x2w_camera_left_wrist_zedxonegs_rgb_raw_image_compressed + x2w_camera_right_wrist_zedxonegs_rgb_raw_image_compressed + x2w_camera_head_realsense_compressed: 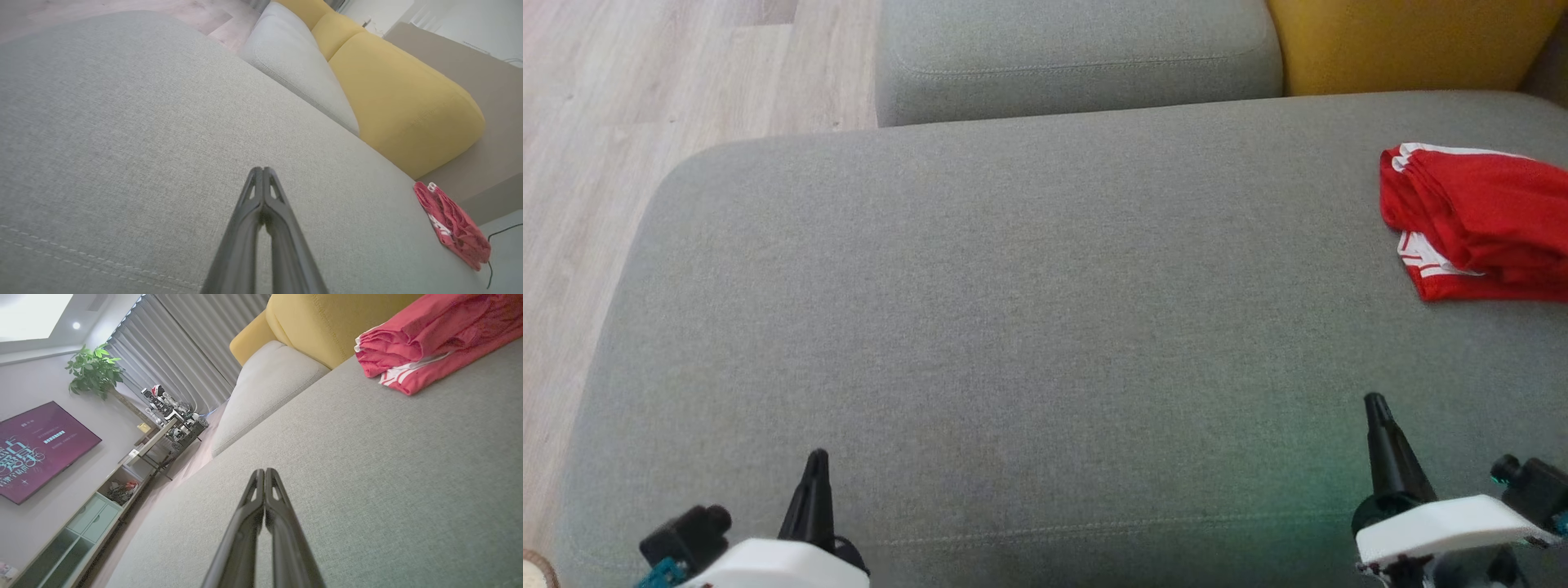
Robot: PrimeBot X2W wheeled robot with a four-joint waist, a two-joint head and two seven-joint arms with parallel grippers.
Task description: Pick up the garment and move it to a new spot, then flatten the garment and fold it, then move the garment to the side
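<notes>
A red garment with white stripes [1478, 220] lies folded in a pile at the far right of the grey sofa seat [1029, 310]. It also appears at the lower right of the left wrist view [451, 224] and at the upper right of the right wrist view [433, 339]. My left gripper [817, 459] hovers near the seat's front left, shut and holding nothing, its tips together in its wrist view [262, 169]. My right gripper [1374, 402] is at the front right, well short of the garment, also shut and holding nothing [264, 471].
A grey back cushion [1078, 57] and a yellow cushion [1413, 41] stand behind the seat. Wooden floor [596, 147] lies to the left. The right wrist view shows a TV [32, 449], a plant [96, 371] and a low cabinet [90, 514] across the room.
</notes>
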